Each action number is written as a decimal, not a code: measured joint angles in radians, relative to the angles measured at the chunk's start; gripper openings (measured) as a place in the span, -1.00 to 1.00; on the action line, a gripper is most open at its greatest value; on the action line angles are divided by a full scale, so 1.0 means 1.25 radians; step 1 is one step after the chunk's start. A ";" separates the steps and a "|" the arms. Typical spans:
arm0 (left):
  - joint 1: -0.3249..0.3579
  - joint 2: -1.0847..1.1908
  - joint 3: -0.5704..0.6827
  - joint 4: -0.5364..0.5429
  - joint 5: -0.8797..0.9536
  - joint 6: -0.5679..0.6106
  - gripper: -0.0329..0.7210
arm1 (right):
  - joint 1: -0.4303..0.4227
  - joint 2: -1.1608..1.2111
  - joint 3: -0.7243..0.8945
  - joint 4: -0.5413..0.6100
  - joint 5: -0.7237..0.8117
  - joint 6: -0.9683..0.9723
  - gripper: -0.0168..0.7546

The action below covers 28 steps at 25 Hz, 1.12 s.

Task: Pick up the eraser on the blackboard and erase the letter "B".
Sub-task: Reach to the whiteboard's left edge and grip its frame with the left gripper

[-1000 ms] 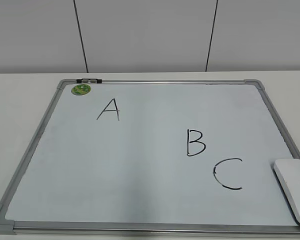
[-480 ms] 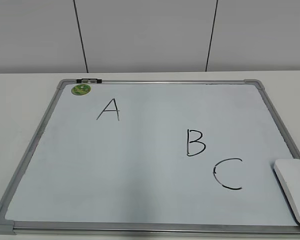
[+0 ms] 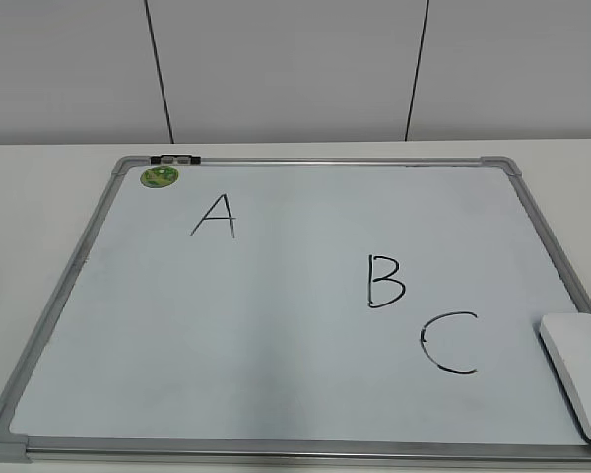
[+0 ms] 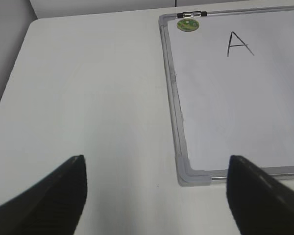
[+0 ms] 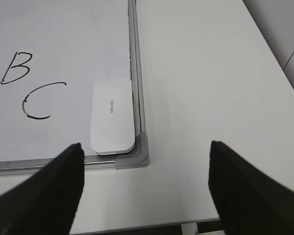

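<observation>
White surface (image 3: 39, 197) carries the blackboard (image 3: 69, 296). No step is complete: the letter "B" (image 3: 385, 281) is intact, right of frame centre. The eraser (image 5: 112, 116), a flat white rounded block, lies untouched at the board's lower right corner. Right gripper (image 5: 144, 188) and left gripper (image 4: 157, 196) are wide apart, holding nothing.

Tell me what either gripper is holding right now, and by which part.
Nothing is held. Both the left gripper and right gripper are open and empty; the eraser lies untouched in the board's corner.
</observation>
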 joint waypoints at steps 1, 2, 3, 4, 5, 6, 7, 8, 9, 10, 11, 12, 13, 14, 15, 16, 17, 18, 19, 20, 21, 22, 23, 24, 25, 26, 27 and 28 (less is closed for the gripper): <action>0.000 0.039 -0.014 0.000 -0.013 0.000 0.85 | 0.000 0.000 0.000 0.000 0.000 0.000 0.56; -0.004 0.070 -0.027 -0.002 -0.033 0.000 0.85 | 0.000 0.000 0.000 0.000 0.000 0.000 0.56; -0.006 0.109 -0.037 -0.002 -0.053 0.000 0.85 | 0.000 0.000 0.000 0.000 0.000 0.000 0.56; -0.009 0.148 -0.050 -0.005 -0.072 0.000 0.85 | 0.000 0.000 0.000 0.000 0.000 0.000 0.56; -0.009 0.191 -0.065 -0.009 -0.085 0.000 0.85 | 0.000 0.000 0.000 0.000 0.000 0.000 0.56; -0.009 0.228 -0.078 -0.016 -0.095 0.000 0.85 | 0.000 0.000 0.000 0.000 0.000 0.000 0.56; -0.009 0.274 -0.094 -0.024 -0.102 0.000 0.84 | 0.000 0.000 0.000 0.000 0.000 0.000 0.56; -0.009 0.320 -0.110 -0.032 -0.106 0.000 0.84 | 0.000 0.000 0.000 0.000 0.000 0.000 0.56; -0.009 0.358 -0.125 -0.035 -0.110 0.000 0.84 | 0.000 0.000 0.000 0.000 0.000 0.000 0.56; -0.009 0.402 -0.137 -0.037 -0.113 0.000 0.83 | 0.000 0.000 0.000 0.000 0.000 0.000 0.56; -0.009 0.446 -0.152 -0.039 -0.116 0.000 0.82 | 0.000 0.000 0.000 0.000 0.000 0.000 0.56; -0.009 0.486 -0.165 -0.039 -0.118 0.000 0.81 | 0.000 0.000 0.000 0.000 0.000 0.000 0.56; -0.009 0.519 -0.176 -0.039 -0.120 0.000 0.79 | 0.000 0.000 0.000 0.000 0.000 0.000 0.56; -0.009 0.559 -0.190 -0.039 -0.123 0.000 0.78 | 0.000 0.000 0.000 0.000 0.000 0.000 0.56; -0.009 0.600 -0.203 -0.039 -0.124 0.000 0.76 | 0.000 0.000 0.000 0.000 0.000 0.000 0.56; -0.009 0.640 -0.216 -0.039 -0.126 0.000 0.75 | 0.000 0.000 0.000 0.000 0.000 0.000 0.56; -0.009 0.673 -0.227 -0.039 -0.126 0.000 0.74 | 0.000 0.000 0.000 0.000 0.000 0.000 0.56; -0.009 0.711 -0.241 -0.039 -0.127 0.000 0.73 | 0.000 0.000 0.000 0.000 0.000 0.000 0.56; -0.009 0.748 -0.253 -0.040 -0.127 0.002 0.72 | 0.000 0.000 0.000 0.000 0.000 0.000 0.56; -0.009 0.777 -0.262 -0.040 -0.128 0.007 0.71 | 0.000 0.000 0.000 0.000 0.000 0.000 0.56; -0.009 0.811 -0.273 -0.042 -0.129 0.009 0.70 | 0.000 0.000 0.000 0.000 0.000 0.000 0.56; -0.009 0.843 -0.283 -0.045 -0.129 0.012 0.70 | 0.000 0.000 0.000 0.000 0.000 0.000 0.56; -0.009 0.872 -0.290 -0.050 -0.135 0.016 0.69 | 0.000 0.000 0.000 0.000 0.000 0.000 0.56; -0.009 0.896 -0.295 -0.060 -0.142 0.023 0.69 | 0.000 0.000 0.000 0.000 0.000 0.000 0.56; -0.009 0.923 -0.300 -0.072 -0.151 0.034 0.68 | 0.000 0.000 0.000 0.000 0.000 0.000 0.56; -0.009 0.949 -0.305 -0.083 -0.160 0.045 0.68 | 0.000 0.000 0.000 0.000 0.000 0.000 0.56; -0.009 0.975 -0.309 -0.099 -0.170 0.057 0.68 | 0.000 0.000 0.000 0.000 0.000 0.000 0.56; -0.009 0.996 -0.314 -0.113 -0.179 0.063 0.67 | 0.000 0.000 0.000 0.000 0.000 0.000 0.56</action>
